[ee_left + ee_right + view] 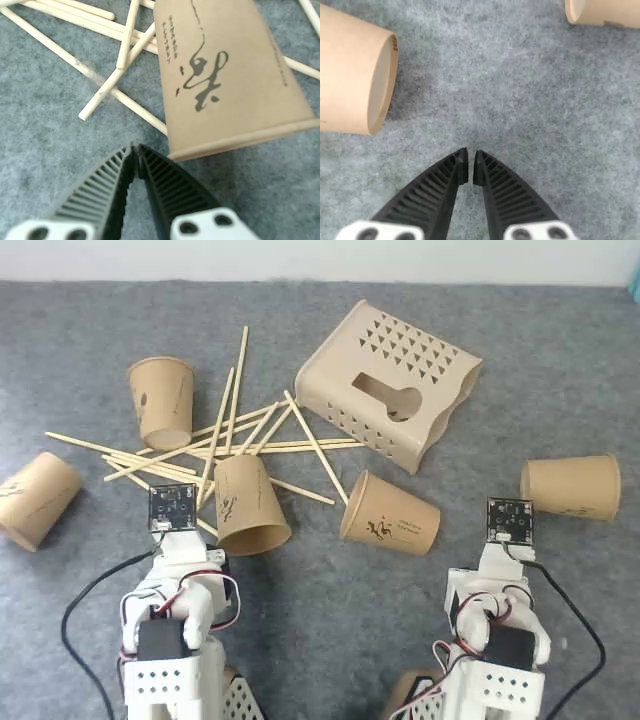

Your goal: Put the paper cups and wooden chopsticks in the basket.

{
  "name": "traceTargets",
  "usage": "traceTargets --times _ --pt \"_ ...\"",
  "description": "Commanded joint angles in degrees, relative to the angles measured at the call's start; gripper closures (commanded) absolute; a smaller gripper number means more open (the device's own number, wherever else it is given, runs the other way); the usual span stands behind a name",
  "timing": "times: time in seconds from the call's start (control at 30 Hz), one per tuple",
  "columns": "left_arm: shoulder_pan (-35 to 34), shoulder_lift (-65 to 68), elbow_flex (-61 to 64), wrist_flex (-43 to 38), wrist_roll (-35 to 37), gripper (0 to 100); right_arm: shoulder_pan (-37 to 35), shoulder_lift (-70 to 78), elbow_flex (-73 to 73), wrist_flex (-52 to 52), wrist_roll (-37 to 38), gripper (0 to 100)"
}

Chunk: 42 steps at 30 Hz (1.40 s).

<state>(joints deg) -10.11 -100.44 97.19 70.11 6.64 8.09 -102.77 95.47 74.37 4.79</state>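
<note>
The left gripper has its jaws pressed together with nothing between them, tips hanging low over the grey carpet. Just beyond the tips lies the rim of the middle cup, which rests on its side with its mouth toward the arm. It lies across some of the chopsticks, so those sticks would probably be hard to lift until it is moved. The closed jaws suggest no grasp has begun; they must open before taking either the rim or a stick.

The right gripper is likewise empty, its jaws nearly touching, and it points at bare carpet. It sits between the tipped cup, whose closed base faces the gap, and the far right cup; either seems within reach.

Farther out, the chopsticks fan out in a loose crossed heap between the upper left cup and the basket. The basket lies overturned, a perforated face up and a keyhole-shaped cutout showing, so it likely needs righting before anything goes in. The far left cup lies apart from the rest.
</note>
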Motion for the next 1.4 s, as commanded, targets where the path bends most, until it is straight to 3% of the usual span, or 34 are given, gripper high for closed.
traceTargets --times 0.0,0.6,0.83,1.0,1.2,1.37 --pt "0.44 -0.88 -0.66 -0.09 -0.44 99 0.57 -1.10 0.97 0.04 0.53 96.1" --pt "0.70 -0.88 -0.66 -0.09 -0.53 99 0.57 -1.10 0.97 0.04 0.53 96.1" --pt "3.96 -0.88 -0.75 -0.18 -0.62 99 0.48 -1.10 0.97 -0.04 0.44 96.1" --pt "1.93 -0.88 -3.91 0.00 -0.70 99 0.92 -1.19 0.70 -0.75 0.18 95.7" --pt "-4.04 -0.88 -7.96 -0.18 -0.70 99 6.20 -1.19 0.62 -2.42 0.62 95.7" --pt "-5.01 -0.88 -13.93 0.18 -1.93 98 13.76 -1.19 0.88 -2.59 1.85 95.7"
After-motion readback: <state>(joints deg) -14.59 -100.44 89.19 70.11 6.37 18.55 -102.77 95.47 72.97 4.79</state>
